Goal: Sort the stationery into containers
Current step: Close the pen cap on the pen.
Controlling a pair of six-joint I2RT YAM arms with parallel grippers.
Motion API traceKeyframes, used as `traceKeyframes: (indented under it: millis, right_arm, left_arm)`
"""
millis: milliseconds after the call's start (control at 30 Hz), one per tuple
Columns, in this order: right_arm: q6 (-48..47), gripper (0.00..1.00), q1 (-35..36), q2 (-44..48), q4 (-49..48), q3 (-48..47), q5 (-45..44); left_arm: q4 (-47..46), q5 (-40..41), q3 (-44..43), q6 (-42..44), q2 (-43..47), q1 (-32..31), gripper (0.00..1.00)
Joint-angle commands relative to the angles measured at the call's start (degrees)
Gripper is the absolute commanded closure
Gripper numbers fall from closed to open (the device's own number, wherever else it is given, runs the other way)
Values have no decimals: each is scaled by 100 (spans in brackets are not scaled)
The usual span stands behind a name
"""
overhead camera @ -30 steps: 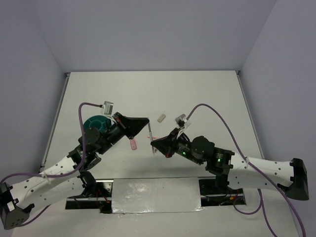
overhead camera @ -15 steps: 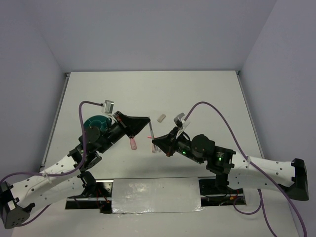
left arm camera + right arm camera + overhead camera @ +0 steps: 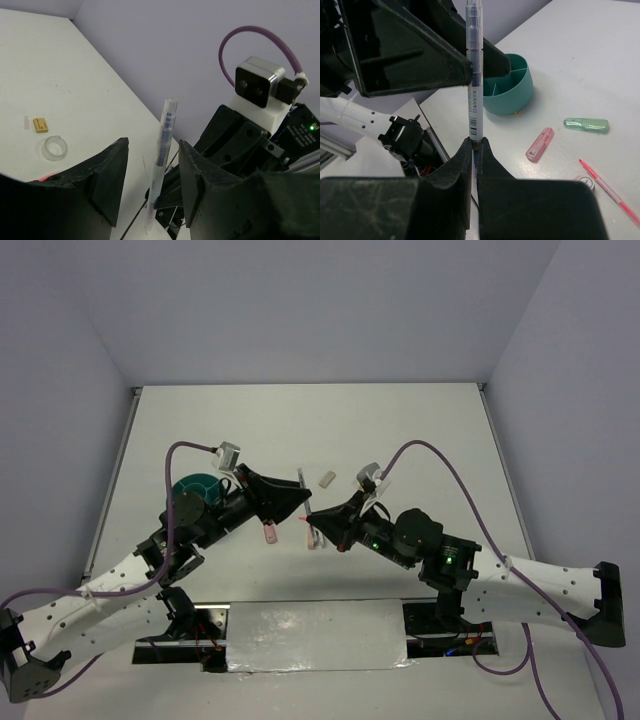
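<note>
Within right hand point(image 3: 474, 146) stands thin, clear-barrelled pen point(image 3: 474, 95).

Both arms stretch inward, their wrists angled toward each other. The right gripper point(image 3: 474, 145) is clamped on the lower end of an upright thin dark pen point(image 3: 474, 95). The left gripper point(image 3: 152, 150) has its jaws spread, one on each side of that pen.

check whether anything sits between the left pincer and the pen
Nothing visible does. The pen stands in the gap of the open left pincer, its lower end clamped in the right pincer.
</note>
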State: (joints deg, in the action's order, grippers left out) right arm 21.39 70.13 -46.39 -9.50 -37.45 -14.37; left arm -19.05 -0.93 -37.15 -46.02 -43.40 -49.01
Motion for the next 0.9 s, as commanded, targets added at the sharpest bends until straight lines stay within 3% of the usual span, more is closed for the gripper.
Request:
traceKeyframes:
  millis: [0,167,300,500,533,667,833,867]
  right_arm:
    - [15,100,-17,7,-219,-412,-75]
    - [41,100,-25,-98,-114,-605,-92]
    - [41,100,-17,-107,-105,-614,-57]
    - [32,100,-25,-160,-43,-562,100]
    - [-3,100,-25,-142,-87,-535,214]
    - [-65,74,-78,-168,-70,-543,750]
    - [6,71,-201,-265,-25,-597,778]
    - [32,66,-210,-265,-43,-605,813]
  left_arm:
    - [-362,-390,-170,216,-46,-29,45]
    - [-494,-733,-109,260,-222,-29,46]
    - [-433,-742,-117,287,-275,-21,72]
    - [-231,-680,-249,427,-160,-29,99]
    - [-205,-741,-275,445,-152,-29,100]
    - [-345,-1153,-328,550,-178,-21,100]
    - [-723,-1427,-197,462,-143,-21,100]
    - [-775,-1471,-188,436,-151,-29,100]
